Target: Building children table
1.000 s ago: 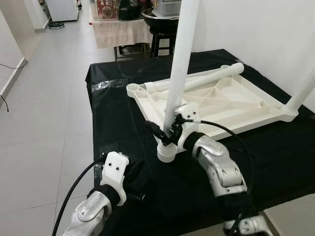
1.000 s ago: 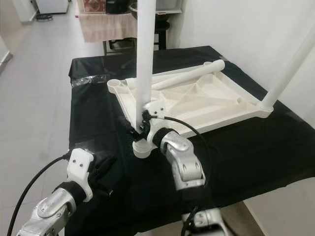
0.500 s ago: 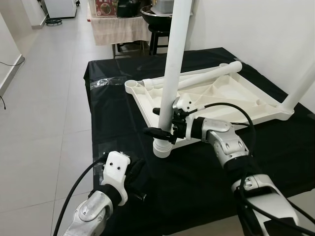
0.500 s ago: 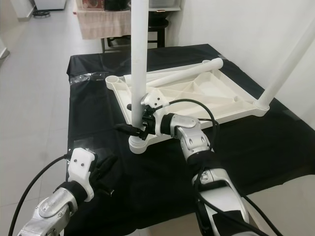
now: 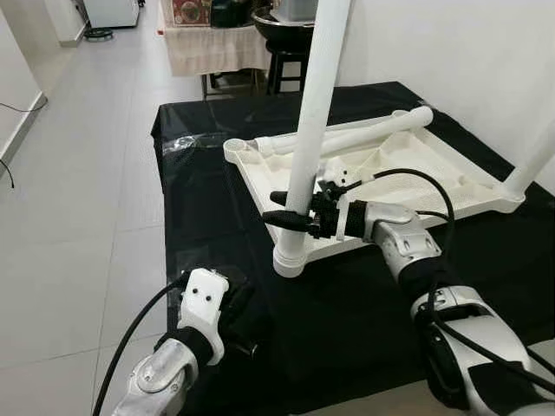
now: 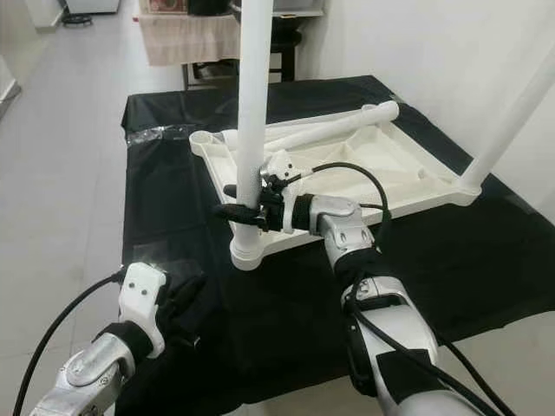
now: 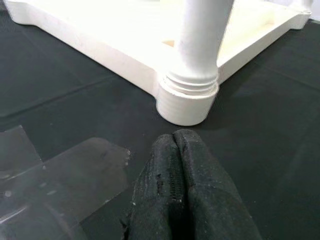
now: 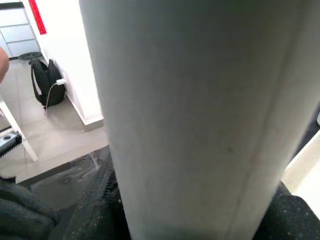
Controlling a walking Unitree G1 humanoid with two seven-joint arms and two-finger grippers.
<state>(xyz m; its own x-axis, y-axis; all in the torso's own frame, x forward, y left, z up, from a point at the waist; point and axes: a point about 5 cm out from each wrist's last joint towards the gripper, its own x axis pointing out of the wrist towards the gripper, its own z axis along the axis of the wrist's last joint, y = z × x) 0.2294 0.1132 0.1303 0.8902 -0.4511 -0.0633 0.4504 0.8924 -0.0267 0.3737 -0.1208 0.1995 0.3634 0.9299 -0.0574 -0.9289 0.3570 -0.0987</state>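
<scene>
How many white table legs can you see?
4. One leg stands in the near corner, gripped by the right gripper. One stands in the far right corner. Two lie flat across the upturned tabletop. None looks hidden.

Two silver-grey metal arms, built of rounded, jointed segments, carry the robot's hardware. The left gripper (image 7: 177,187) has black fingers with a rough, textured surface, mounted behind a white plastic wrist housing (image 5: 205,303) marked by two small dark screw holes. A thick black cable (image 5: 130,338) loops along the left forearm. The right gripper (image 5: 290,210) shares the long black fingers and a white bracket, with a thinner black cable (image 5: 408,178) arching above its silver forearm.
</scene>
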